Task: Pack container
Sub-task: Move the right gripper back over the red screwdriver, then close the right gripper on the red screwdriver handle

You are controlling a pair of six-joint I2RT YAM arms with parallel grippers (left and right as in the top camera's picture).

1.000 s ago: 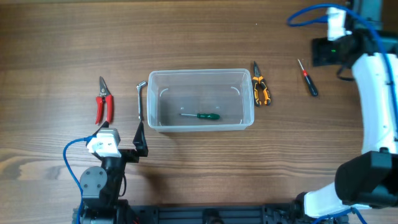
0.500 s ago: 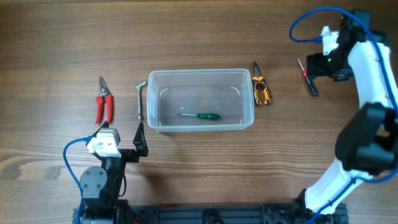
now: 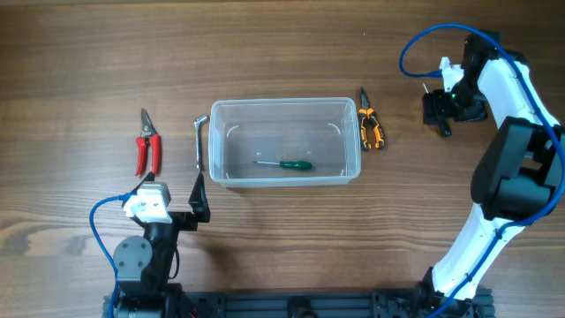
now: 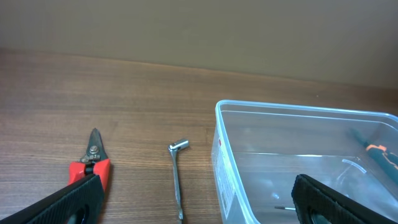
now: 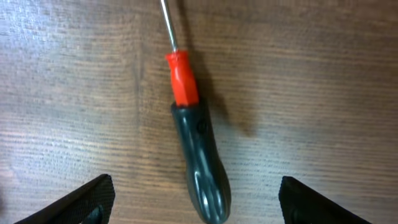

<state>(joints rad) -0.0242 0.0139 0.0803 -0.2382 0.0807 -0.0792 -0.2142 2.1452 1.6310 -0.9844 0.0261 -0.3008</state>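
Note:
The clear plastic container (image 3: 284, 141) stands mid-table with a green-handled screwdriver (image 3: 288, 164) inside; its near-left corner shows in the left wrist view (image 4: 249, 162). A red-and-black screwdriver (image 5: 193, 140) lies on the wood, its handle between the open fingers of my right gripper (image 5: 196, 208); overhead, that gripper (image 3: 439, 108) covers most of it. My left gripper (image 3: 199, 196) is open and empty, just in front of the container's left end.
Red pruning shears (image 3: 146, 146) and a metal socket wrench (image 3: 199, 141) lie left of the container. Orange-and-black pliers (image 3: 370, 125) lie against its right end. The left wrist view also shows the shears (image 4: 93, 163) and wrench (image 4: 178, 177).
My right arm has swung left and down over the red-and-black screwdriver, now straddling its handle. The left arm and the other tools have not moved.

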